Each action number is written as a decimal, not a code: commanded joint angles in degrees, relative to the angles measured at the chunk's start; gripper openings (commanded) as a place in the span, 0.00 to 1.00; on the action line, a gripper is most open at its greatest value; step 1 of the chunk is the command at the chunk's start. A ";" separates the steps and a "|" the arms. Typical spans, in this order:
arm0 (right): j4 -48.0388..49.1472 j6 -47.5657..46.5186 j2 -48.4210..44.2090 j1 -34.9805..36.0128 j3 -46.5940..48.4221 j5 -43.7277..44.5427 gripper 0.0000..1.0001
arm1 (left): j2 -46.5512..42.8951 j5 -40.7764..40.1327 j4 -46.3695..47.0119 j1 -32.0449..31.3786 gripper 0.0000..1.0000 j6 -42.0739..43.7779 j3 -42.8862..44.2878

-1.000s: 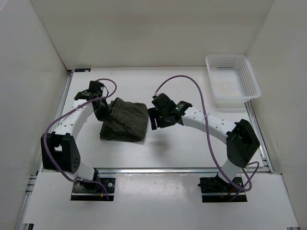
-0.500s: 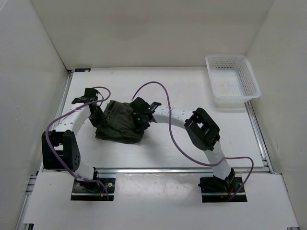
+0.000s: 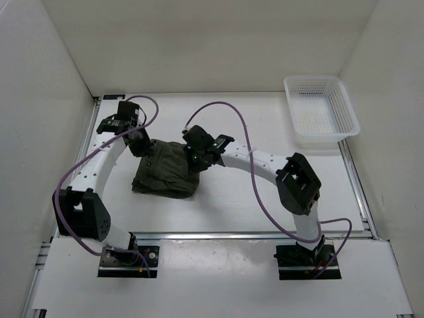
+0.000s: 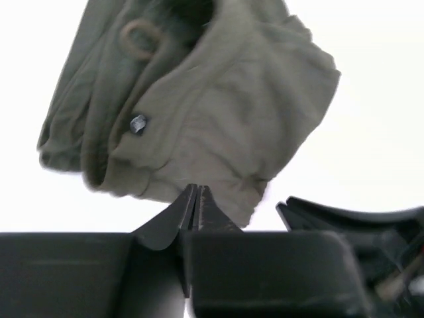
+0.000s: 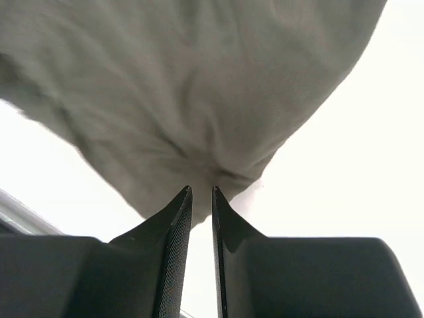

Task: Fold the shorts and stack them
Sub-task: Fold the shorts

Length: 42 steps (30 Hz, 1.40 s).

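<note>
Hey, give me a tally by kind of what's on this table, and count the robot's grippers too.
shorts: 1
basket: 1
grippers: 2, the left gripper and the right gripper
Total: 4

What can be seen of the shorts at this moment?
The shorts are dark olive, soft, wrinkled cloth, folded into a thick bundle on the white table, left of centre. A small metal stud and a cord loop show near one edge. The left gripper and right gripper are close to the shorts, but neither holds them.
</note>
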 commanded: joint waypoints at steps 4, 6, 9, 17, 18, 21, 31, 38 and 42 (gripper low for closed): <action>-1.07 -0.79 -1.87 1.24 0.42 1.26 0.23 | 13.39 -1.98 0.64 -1.39 0.10 0.44 10.56; -1.07 -0.79 -0.99 1.85 0.95 -0.40 0.22 | 19.18 -2.78 0.64 -1.39 0.10 0.44 14.68; 0.33 0.44 1.55 2.38 0.24 -2.08 0.22 | 25.17 -3.66 1.16 -0.25 0.10 0.44 17.86; 3.41 2.29 5.61 2.39 -4.24 -5.87 0.20 | 33.89 0.20 2.31 2.13 0.10 0.96 18.49; 3.41 2.29 5.09 2.39 -4.76 -5.87 0.20 | 33.90 0.73 2.31 2.13 0.10 1.49 17.88; 1.49 0.80 1.93 2.39 -4.16 -1.76 0.20 | 31.45 2.22 2.31 2.13 0.10 2.01 17.87; -8.01 -2.11 -23.10 1.86 -8.09 28.47 1.00 | 12.20 3.02 -8.58 1.60 0.87 8.00 29.03; -18.11 4.57 -35.25 -0.51 -16.97 43.17 1.00 | -7.74 3.02 -5.52 1.60 0.88 8.87 19.91; -24.70 10.45 -40.43 -0.51 -21.37 46.95 1.00 | -20.84 1.71 -0.07 1.60 0.88 6.77 6.14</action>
